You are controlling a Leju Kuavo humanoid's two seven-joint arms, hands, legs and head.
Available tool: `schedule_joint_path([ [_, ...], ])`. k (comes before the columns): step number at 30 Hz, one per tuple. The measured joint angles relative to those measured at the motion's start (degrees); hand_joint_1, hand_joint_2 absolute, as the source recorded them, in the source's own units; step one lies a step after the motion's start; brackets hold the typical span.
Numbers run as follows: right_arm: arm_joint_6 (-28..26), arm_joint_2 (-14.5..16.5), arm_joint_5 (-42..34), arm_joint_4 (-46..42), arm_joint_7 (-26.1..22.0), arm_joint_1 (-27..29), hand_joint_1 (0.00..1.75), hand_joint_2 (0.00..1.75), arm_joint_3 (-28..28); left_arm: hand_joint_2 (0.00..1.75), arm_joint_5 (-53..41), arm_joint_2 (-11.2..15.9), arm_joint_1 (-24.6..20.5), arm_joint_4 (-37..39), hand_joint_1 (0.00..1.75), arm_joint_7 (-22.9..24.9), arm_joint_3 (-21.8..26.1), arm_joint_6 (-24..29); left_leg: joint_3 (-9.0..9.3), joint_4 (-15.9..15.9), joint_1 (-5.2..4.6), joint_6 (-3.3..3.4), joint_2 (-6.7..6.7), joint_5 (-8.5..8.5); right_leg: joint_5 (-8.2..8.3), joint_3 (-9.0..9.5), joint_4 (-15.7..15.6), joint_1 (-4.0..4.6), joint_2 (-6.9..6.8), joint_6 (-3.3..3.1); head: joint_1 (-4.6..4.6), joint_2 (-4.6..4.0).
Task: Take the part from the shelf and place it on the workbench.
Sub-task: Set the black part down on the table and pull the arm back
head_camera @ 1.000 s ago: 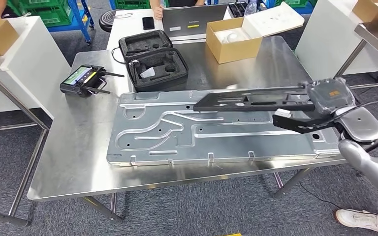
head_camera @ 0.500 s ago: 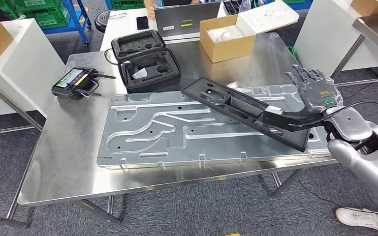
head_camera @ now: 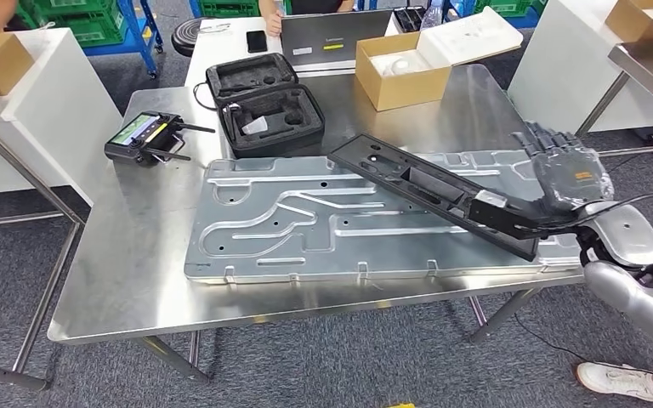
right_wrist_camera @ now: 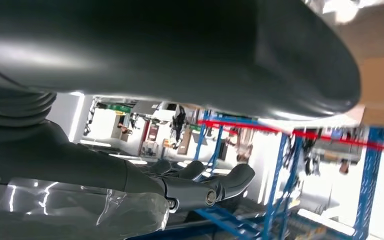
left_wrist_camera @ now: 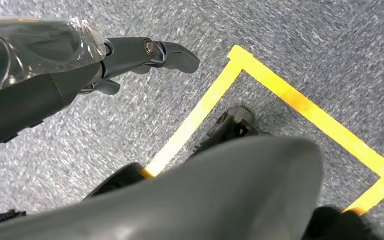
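The long black part lies slantwise across the big stamped metal plate on the steel workbench. Its far end rests on the plate near the foam case. Its near right end sits against the thumb side of my right hand. That hand's fingers are spread and point away from the part, and the right wrist view shows those fingers stretched out with nothing in them. My left hand hangs over the carpet floor, fingers loose, holding nothing.
On the bench's far side are an open black foam case, a handheld controller, a cardboard box and a laptop. A person's shoe is near my right arm. Yellow floor tape runs below my left hand.
The part went from level above the plate, gripped in my right hand, to slanted with its far end down on the plate. The hand's fingers have spread. The camera shifted slightly.
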Motion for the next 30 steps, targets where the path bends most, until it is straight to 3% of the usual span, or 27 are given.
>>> schedule_joint_path([
  [2, -1.5, -0.5, -0.4, -2.2, 0.5, 2.1, 0.00, 0.00, -1.8, 0.00, 0.4, 0.1, 0.1, 0.0, 0.00, -0.3, 0.3, 0.3, -0.55, 0.7, -0.23, -0.47, -0.13, 0.03, 1.29, 1.91, -3.9, 0.00, 0.15, -0.45, -0.06, 0.00],
  [5, -2.5, -0.7, 0.1, -5.3, 0.7, 5.4, 0.00, 0.00, -3.9, 0.00, 1.1, 0.2, 0.5, 0.0, 0.00, -0.6, 0.7, 0.9, -1.02, 0.7, -0.24, -1.02, -0.19, 0.48, 2.07, 1.28, -4.0, 0.18, 0.17, -1.90, -0.10, 0.00],
  [6, -2.6, -0.7, 0.6, -6.6, 0.7, 6.4, 0.00, 0.00, -4.7, 0.00, 1.3, 0.3, 0.7, 0.0, 0.00, -0.8, 0.8, 0.9, -1.44, 1.5, -0.15, -1.35, -0.19, -0.35, 2.44, 0.93, -4.0, 0.19, 0.06, -2.37, -0.10, 0.00],
  [8, -2.8, -0.7, 1.7, -9.4, 0.7, 8.1, 0.00, 0.00, -6.2, 0.00, 1.5, 0.4, 0.9, 0.0, 0.00, -1.0, 1.0, 1.0, -3.30, 6.4, 0.19, -2.22, -0.15, -4.57, 3.26, -0.07, -4.1, 0.08, -0.10, -2.99, -0.13, 0.00],
  [10, -2.8, -0.8, 2.2, -11.5, 0.8, 9.4, 0.00, 0.00, -7.5, 0.00, 1.5, 0.4, 1.0, 0.0, 0.00, -1.1, 1.1, 1.0, -5.85, 14.6, 0.46, -2.85, -0.12, -9.96, 4.11, -1.26, -4.1, 0.14, -0.18, -3.16, -0.14, 0.00],
  [11, -2.8, -0.8, 2.4, -12.4, 0.8, 9.9, 0.00, 0.00, -8.1, 0.00, 1.6, 0.4, 1.0, 0.0, 0.00, -1.1, 1.2, 1.0, -6.33, 17.5, 0.54, -2.89, -0.11, -11.56, 4.57, -1.88, -4.1, 0.20, -0.22, -3.18, -0.13, 0.00],
  [12, -2.8, -0.8, 2.4, -13.1, 0.8, 10.3, 0.00, 0.00, -8.5, 0.00, 1.6, 0.4, 1.0, 0.0, 0.00, -1.1, 1.3, 1.0, -5.77, 18.3, 0.52, -2.75, -0.12, -12.14, 5.00, -2.46, -4.1, 0.30, -0.25, -3.17, -0.14, 0.00],
  [13, -2.7, -0.8, 2.4, -13.9, 0.7, 10.7, 0.00, 0.00, -9.0, 0.00, 1.6, 0.4, 1.0, 0.0, 0.00, -1.1, 1.4, 1.0, -3.70, 16.3, 0.43, -2.39, -0.13, -11.66, 5.48, -3.05, -4.1, 0.46, -0.25, -3.16, -0.14, 0.00],
  [16, -2.4, -1.0, 3.4, -16.0, 0.5, 11.6, 0.00, 0.00, -10.5, 0.00, 1.8, 0.5, 0.9, 0.0, 0.00, -1.1, 1.8, 1.1, 5.73, 2.5, -0.41, -0.17, -0.21, -8.53, 6.96, -4.20, -4.2, 0.74, -0.20, -3.01, -0.01, 0.00],
  [18, -1.6, -0.9, 4.8, -17.2, 0.4, 12.4, 0.00, 0.00, -11.2, 0.00, 2.0, 0.6, 0.7, 0.0, 0.00, -1.3, 2.1, 1.3, 7.79, -1.5, -1.05, 0.90, -0.30, -7.33, 7.80, -4.13, -4.7, 0.27, -0.31, -2.40, -0.19, 0.00],
  [20, -0.9, -0.7, 6.3, -18.4, 0.3, 14.0, 0.00, 0.00, -11.7, 0.00, 2.3, 0.6, 0.7, 0.0, 0.00, -1.6, 2.2, 1.5, 7.49, -2.2, -1.29, 1.23, -0.34, -5.77, 8.77, -3.87, -5.6, -0.11, -0.41, -1.52, -0.54, 0.00],
  [21, -0.9, -0.5, 6.8, -18.8, 0.3, 15.0, 0.00, 0.00, -12.0, 0.00, 2.4, 0.6, 0.7, 0.0, 0.00, -1.6, 2.3, 1.6, 7.41, -2.9, -1.22, 1.20, -0.32, -4.74, 8.63, -3.92, -5.8, -0.15, -0.40, -1.24, -0.57, 0.00],
  [22, -1.2, -0.4, 7.2, -19.2, 0.3, 16.3, 0.00, 0.00, -12.4, 0.00, 2.6, 0.6, 0.8, 0.0, 0.00, -1.7, 2.4, 1.7, 7.20, -3.7, -1.09, 1.23, -0.28, -3.58, 7.38, -4.14, -5.3, -0.08, -0.36, -1.06, -0.52, 0.00],
  [24, -3.1, 0.2, 7.5, -19.4, -0.1, 19.2, 0.00, 0.00, -13.5, 0.00, 3.0, 0.6, 1.0, 0.0, 0.00, -1.9, 2.5, 1.8, 6.21, -4.6, -0.83, 1.08, -0.17, -1.62, 1.86, -5.39, -0.6, -0.01, -0.28, -0.84, -0.39, 0.00],
  [25, -4.3, 0.7, 7.3, -19.3, -0.6, 21.0, 0.00, 0.00, -14.0, 0.00, 3.1, 0.6, 1.2, 0.0, 0.00, -2.0, 2.6, 1.9, 5.39, -4.6, -0.84, 1.12, -0.16, -0.94, -1.10, -6.16, 3.2, 0.02, -0.26, -0.65, -0.33, 0.00],
  [26, -5.9, 1.3, 7.0, -19.1, -1.3, 22.8, 0.00, 0.00, -14.5, 0.00, 3.3, 0.6, 1.3, 0.0, 0.00, -2.0, 2.8, 1.9, 4.60, -4.6, -0.85, 1.06, -0.14, -0.33, -2.96, -6.72, 6.8, 0.00, -0.25, -0.44, -0.32, 0.00],
  [27, -7.5, 2.0, 6.5, -18.7, -2.2, 24.6, 0.00, 0.00, -14.9, 0.00, 3.4, 0.5, 1.5, 0.0, 0.00, -2.1, 2.9, 1.9, 3.74, -4.4, -0.86, 0.99, -0.12, 0.30, -3.45, -6.71, 9.4, -0.01, -0.25, -0.23, -0.31, 0.00],
  [28, -9.2, 2.8, 5.9, -18.1, -3.1, 26.2, 0.00, 0.00, -15.2, 0.00, 3.5, 0.5, 1.6, 0.0, 0.00, -2.1, 3.0, 2.0, 2.82, -4.3, -0.85, 0.87, -0.08, 0.89, -2.62, -5.80, 10.0, -0.04, -0.26, -0.04, -0.32, 0.00],
  [29, -10.9, 3.5, 5.4, -17.4, -4.1, 27.6, 0.00, 0.00, -15.6, 0.00, 3.6, 0.5, 1.7, 0.0, 0.00, -2.1, 3.1, 2.0, 1.92, -3.9, -0.78, 0.70, -0.05, 1.40, -1.04, -3.94, 8.6, -0.10, -0.27, 0.13, -0.31, 0.00],
  [30, -12.5, 4.4, 4.8, -16.5, -4.9, 28.9, 0.00, 0.00, -15.8, 0.00, 3.7, 0.5, 1.8, 0.0, 0.00, -2.1, 3.3, 2.1, 0.93, -3.4, -0.70, 0.47, -0.01, 1.81, 0.36, -1.01, 5.2, -0.20, -0.29, 0.33, -0.31, 0.00],
])
